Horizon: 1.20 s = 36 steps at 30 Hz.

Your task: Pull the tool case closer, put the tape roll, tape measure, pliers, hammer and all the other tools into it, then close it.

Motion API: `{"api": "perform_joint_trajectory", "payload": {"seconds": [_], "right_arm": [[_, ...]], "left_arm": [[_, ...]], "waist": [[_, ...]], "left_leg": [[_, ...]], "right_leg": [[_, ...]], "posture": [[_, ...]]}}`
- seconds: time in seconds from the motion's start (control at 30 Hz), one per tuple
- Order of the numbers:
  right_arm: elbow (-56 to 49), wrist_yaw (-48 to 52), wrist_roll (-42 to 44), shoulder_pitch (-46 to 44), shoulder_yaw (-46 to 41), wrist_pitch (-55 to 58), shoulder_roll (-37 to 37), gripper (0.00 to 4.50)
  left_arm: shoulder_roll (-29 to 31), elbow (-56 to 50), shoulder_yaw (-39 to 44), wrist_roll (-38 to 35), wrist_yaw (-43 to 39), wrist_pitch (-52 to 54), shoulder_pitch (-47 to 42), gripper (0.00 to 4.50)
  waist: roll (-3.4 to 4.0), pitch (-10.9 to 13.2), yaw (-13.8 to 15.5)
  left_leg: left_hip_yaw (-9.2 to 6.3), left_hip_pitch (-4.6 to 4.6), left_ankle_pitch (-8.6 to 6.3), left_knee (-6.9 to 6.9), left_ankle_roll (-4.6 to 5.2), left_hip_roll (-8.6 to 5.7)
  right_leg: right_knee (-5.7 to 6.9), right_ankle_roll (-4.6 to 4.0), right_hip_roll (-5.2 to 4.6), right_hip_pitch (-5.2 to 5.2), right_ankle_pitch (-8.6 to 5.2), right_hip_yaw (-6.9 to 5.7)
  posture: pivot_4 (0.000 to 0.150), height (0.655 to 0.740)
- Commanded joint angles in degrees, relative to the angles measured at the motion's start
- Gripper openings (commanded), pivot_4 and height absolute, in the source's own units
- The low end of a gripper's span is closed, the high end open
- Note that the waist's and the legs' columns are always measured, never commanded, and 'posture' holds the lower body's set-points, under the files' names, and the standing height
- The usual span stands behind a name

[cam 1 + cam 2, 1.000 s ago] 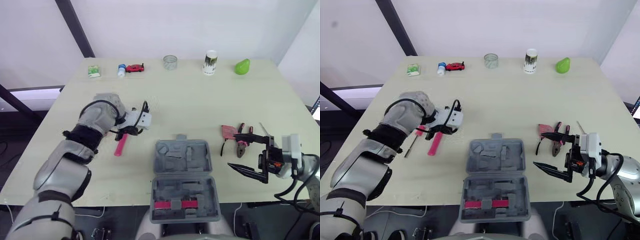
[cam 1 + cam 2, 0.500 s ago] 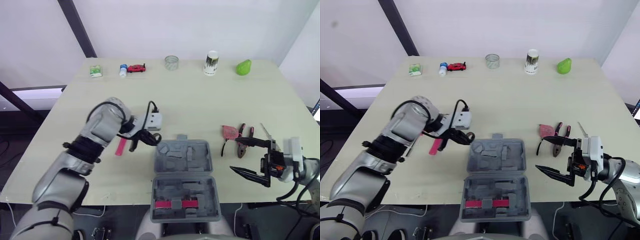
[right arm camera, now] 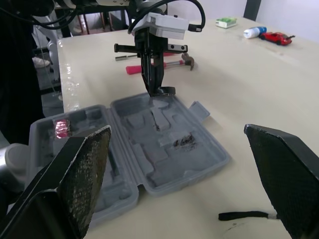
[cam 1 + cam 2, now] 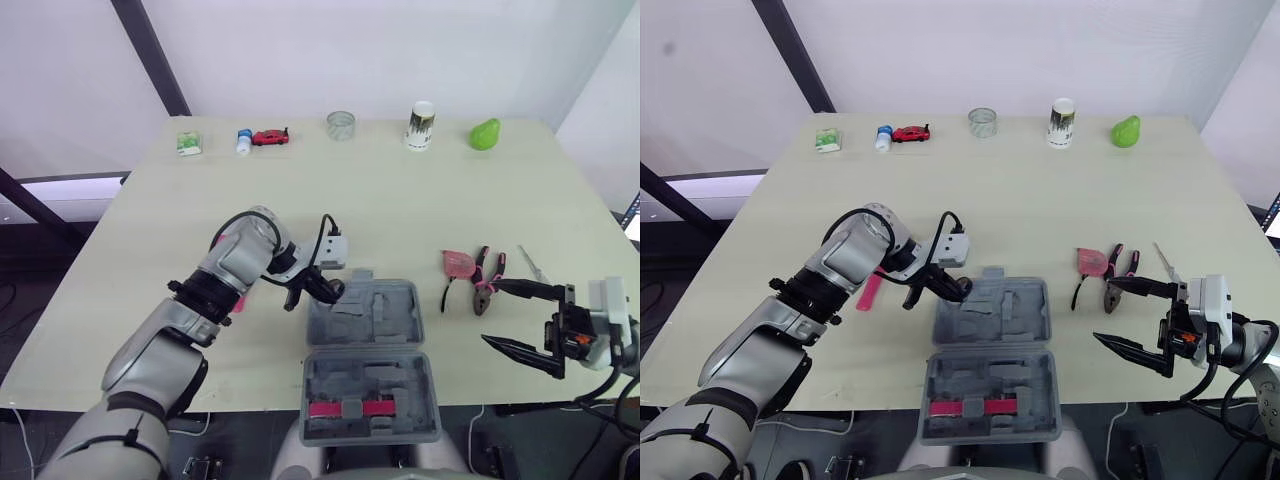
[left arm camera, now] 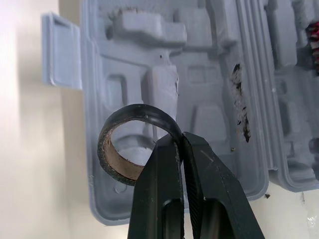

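Now that the left jaws have swung away from the hammer (image 4: pixel 869 291), they pinch the tape roll (image 5: pixel 142 110), tool case (image 4: pixel 365 312) just beneath, seemingly ready to drop it; right jaws gape near the pliers (image 4: pixel 487 285).

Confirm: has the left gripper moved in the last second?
Yes. The left gripper, shut on the tape roll, swung to the robot's right, from over the hammer to the left edge of the open tool case.

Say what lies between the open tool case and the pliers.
The pink tape measure: in the left eye view, it separates the tool case from the pliers.
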Motion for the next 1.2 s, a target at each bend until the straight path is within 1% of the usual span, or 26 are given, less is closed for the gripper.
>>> {"api": "perform_joint_trajectory", "payload": {"seconds": [0.03,0.27,0.47,0.67,1.2], "right_arm": [[-1.21,0.03,0.95,-0.02,-2.98,-0.68,-0.73,4.50],[-0.06,0.55,-1.73,1.24,-3.76,-2.41,-1.54,4.50],[0.12,0.38,-1.88,1.33,-3.94,-2.87,-1.35,4.50],[0.02,0.25,-1.78,1.73,-4.08,-3.13,-1.18,4.50],[-0.15,-0.17,-1.69,1.86,-3.90,-3.42,-1.03,4.50]], "left_arm": [[-0.48,2.71,-0.56,1.09,0.35,-2.24,-2.01,0.07],[-2.05,7.24,-0.65,1.77,0.93,-4.62,-3.27,0.07],[-2.46,8.19,-0.52,1.87,0.24,-5.05,-3.62,0.07],[-1.36,8.54,-0.98,2.70,-1.05,-4.92,-3.68,0.07],[-2.25,12.78,-0.82,4.49,0.15,-6.37,-4.32,0.07]], "waist": [[0.00,0.00,-0.02],[0.00,0.00,0.00],[0.00,0.00,-0.02],[0.00,0.00,-0.02],[0.00,0.00,-0.02]], "left_leg": [[0.01,0.00,0.00,0.00,0.00,0.00],[0.00,0.00,0.00,0.00,0.00,-0.01],[-0.01,0.00,0.00,0.00,0.00,-0.01],[0.00,0.00,0.00,0.00,0.00,-0.01],[0.00,0.00,0.00,0.00,0.00,-0.01]], "right_leg": [[0.00,0.00,0.00,0.00,0.00,0.01],[-0.01,0.00,0.00,0.00,0.00,0.00],[0.00,0.00,0.01,0.00,0.00,0.00],[0.00,0.00,0.00,0.00,0.00,0.00],[0.00,0.00,0.00,0.00,0.00,0.00]], "posture": [[0.150,0.7400],[0.150,0.7400],[0.150,0.7400],[0.150,0.7400],[0.150,0.7400]]}}
